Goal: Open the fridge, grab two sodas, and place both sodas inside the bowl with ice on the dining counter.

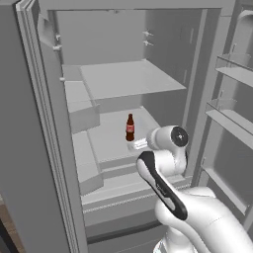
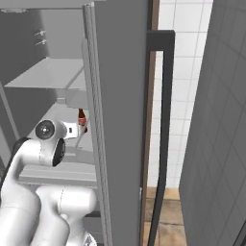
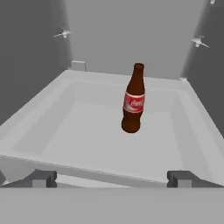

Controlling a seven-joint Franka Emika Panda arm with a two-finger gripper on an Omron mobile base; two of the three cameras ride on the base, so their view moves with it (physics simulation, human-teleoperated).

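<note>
- Hand view, nearest: the pincer [image 3: 112,178] shows its two dark fingertips [image 3: 41,178] set wide apart at the bottom, with nothing between them; it is fully open and holds nothing.
- Just beyond the fingertips runs the pale front lip of a shallow grey tray-like shelf [image 3: 61,144] inside the fridge.
- On that shelf, past the lip and a little right of centre, one soda [image 3: 133,99] stands upright: a dark cola bottle with a red label and a narrow neck. It is apart from the pincer, touching neither fingertip.
- Behind the bottle rise the shelf's back rim and the fridge's grey rear wall, with small pegs on the side walls.
- Left base view: the white arm [image 1: 163,183] rises from the lower right and reaches into the open fridge [image 1: 123,79]; its wrist sits just right of the soda [image 1: 130,127], which stands on a middle shelf.
- Above the soda is a bare upper shelf [image 1: 133,79]; to the right hang the bins of the open right door [image 1: 232,99].
- Right base view: the soda [image 2: 82,120] peeks out beside the edge of the right door, which carries a long dark bar handle [image 2: 166,125]; white wall tiles [image 2: 187,72] lie beyond.
</note>
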